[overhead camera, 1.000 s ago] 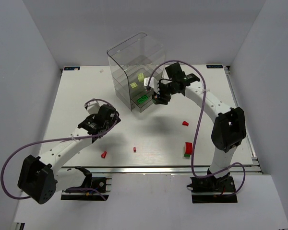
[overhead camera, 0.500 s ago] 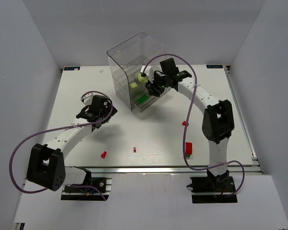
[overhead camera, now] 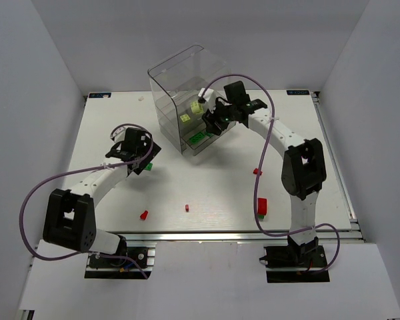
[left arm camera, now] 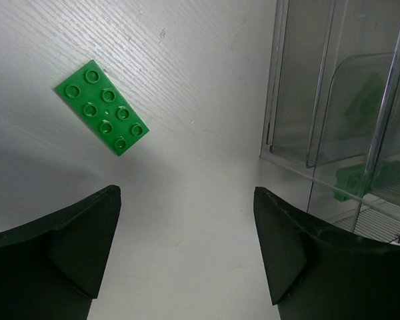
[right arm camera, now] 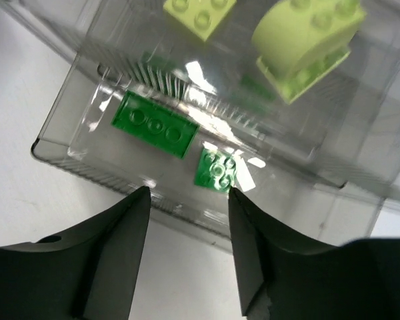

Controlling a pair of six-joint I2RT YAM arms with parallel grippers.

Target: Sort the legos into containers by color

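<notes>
A dark green 2x4 brick (left arm camera: 102, 108) lies flat on the table ahead-left of my left gripper (left arm camera: 185, 193), which is open and empty above the table; the brick also shows in the top view (overhead camera: 146, 167) beside that gripper (overhead camera: 139, 153). My right gripper (right arm camera: 187, 193) is open and empty at the front edge of the clear drawer unit (overhead camera: 187, 93). The lower drawer (right arm camera: 87, 157) holds two dark green bricks (right arm camera: 155, 125) (right arm camera: 217, 170). The upper drawer holds two pale yellow-green bricks (right arm camera: 199, 13) (right arm camera: 307, 40).
Small red bricks lie on the table near the front (overhead camera: 144, 215) (overhead camera: 187, 208) and to the right (overhead camera: 257, 171). A red brick with a green one (overhead camera: 261, 207) sits at the front right. The drawer unit's wall (left arm camera: 340, 100) stands just right of my left gripper.
My right gripper has moved back, to the drawer front. My left arm has swung back, and the green 2x4 brick now shows on the table beside it.
</notes>
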